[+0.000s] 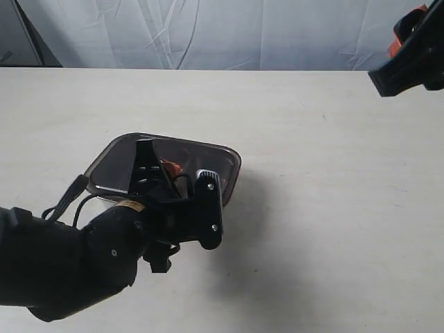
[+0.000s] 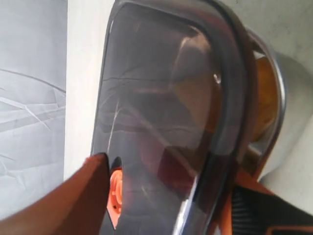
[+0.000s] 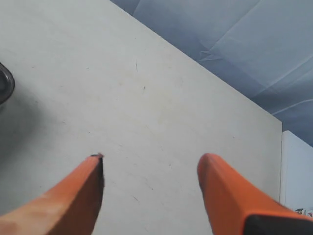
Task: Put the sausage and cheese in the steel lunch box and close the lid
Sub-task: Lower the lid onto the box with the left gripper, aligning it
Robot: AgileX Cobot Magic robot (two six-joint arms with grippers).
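Observation:
The dark smoky lid (image 1: 182, 157) lies tilted over the steel lunch box (image 2: 280, 115), hiding most of it. My left gripper (image 2: 168, 171) is open at the lid's near edge, one finger (image 2: 83, 196) on top beside the orange valve (image 2: 115, 193). A yellow-orange patch, the cheese (image 2: 266, 93), shows inside the box past the lid's edge. Through the lid a dim dark red shape (image 2: 177, 170) looks like the sausage. My right gripper (image 1: 409, 59) hangs open at the far right above bare table, also seen as the gripper (image 3: 149, 166) in its wrist view.
The pale table (image 1: 333, 208) stretches around the box. A grey cloth backdrop (image 1: 229, 31) runs along the table's far edge. A corner of the box (image 3: 4, 84) shows at the edge of the right wrist view.

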